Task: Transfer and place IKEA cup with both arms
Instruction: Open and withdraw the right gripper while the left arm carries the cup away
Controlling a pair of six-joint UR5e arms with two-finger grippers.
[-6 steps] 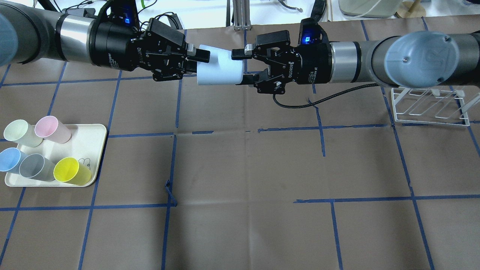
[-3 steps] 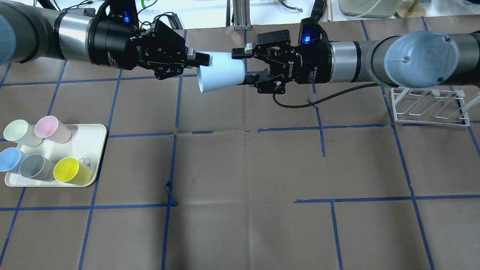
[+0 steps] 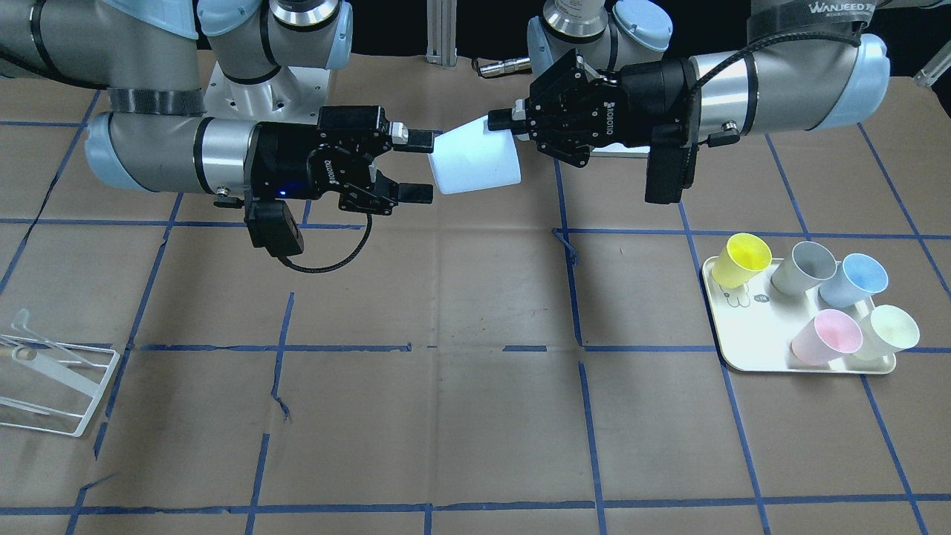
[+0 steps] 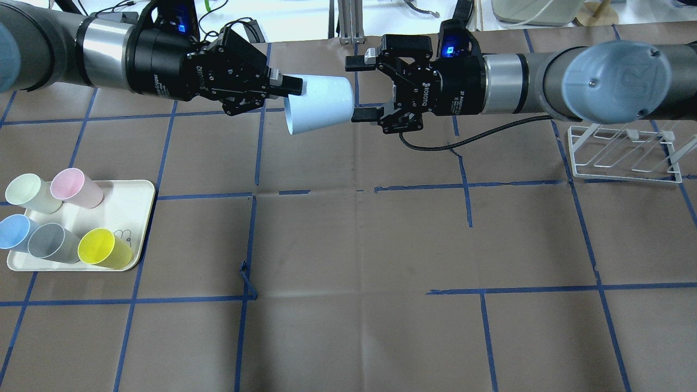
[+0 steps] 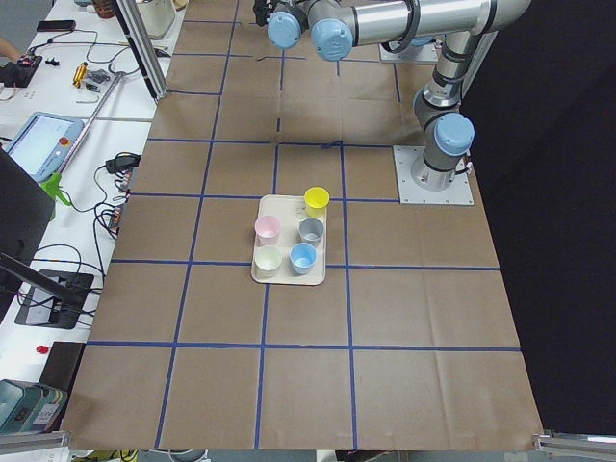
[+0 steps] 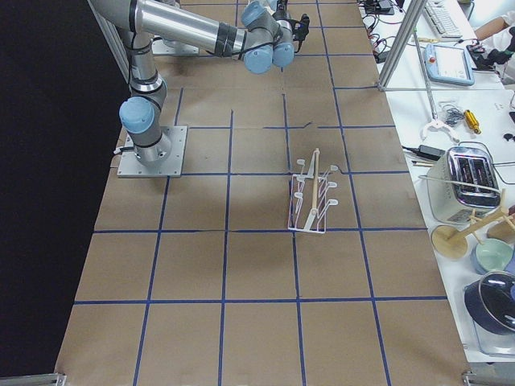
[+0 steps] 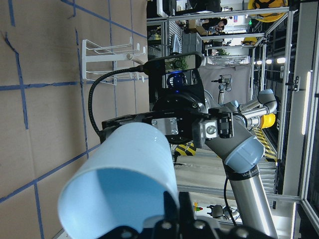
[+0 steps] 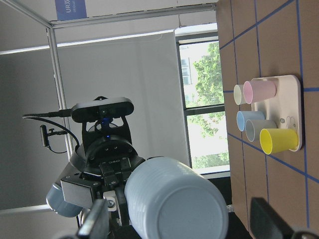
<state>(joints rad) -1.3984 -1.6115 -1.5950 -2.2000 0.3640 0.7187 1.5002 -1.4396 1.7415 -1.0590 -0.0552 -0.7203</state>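
Note:
The IKEA cup [image 4: 318, 103] is a light-blue tumbler held on its side in the air over the far middle of the table, rim toward the left arm and turned a little toward my arms' bases. My left gripper [image 4: 291, 87] is shut on the cup's rim; in the left wrist view one finger pinches the rim [image 7: 172, 206]. My right gripper [image 4: 356, 88] is open wide, its fingertips above and below the cup's base without touching. The front view shows the cup [image 3: 475, 160] between the left gripper [image 3: 499, 122] and the right gripper [image 3: 420, 167]. The right wrist view shows the cup's base [image 8: 187, 209].
A cream tray [image 4: 136, 190] at the left holds a twin light-blue cup [image 4: 13, 231], a grey cup [image 4: 52, 242], a yellow cup [image 4: 101, 247], a pink cup [image 4: 73, 188] and a pale green cup [image 4: 30, 191]. A white wire rack [image 4: 623, 155] stands at the right.
The right gripper's jaws have spread wider and stand off the cup's base. The cup has turned its rim a little toward my arms' bases in the left gripper, which has closed.

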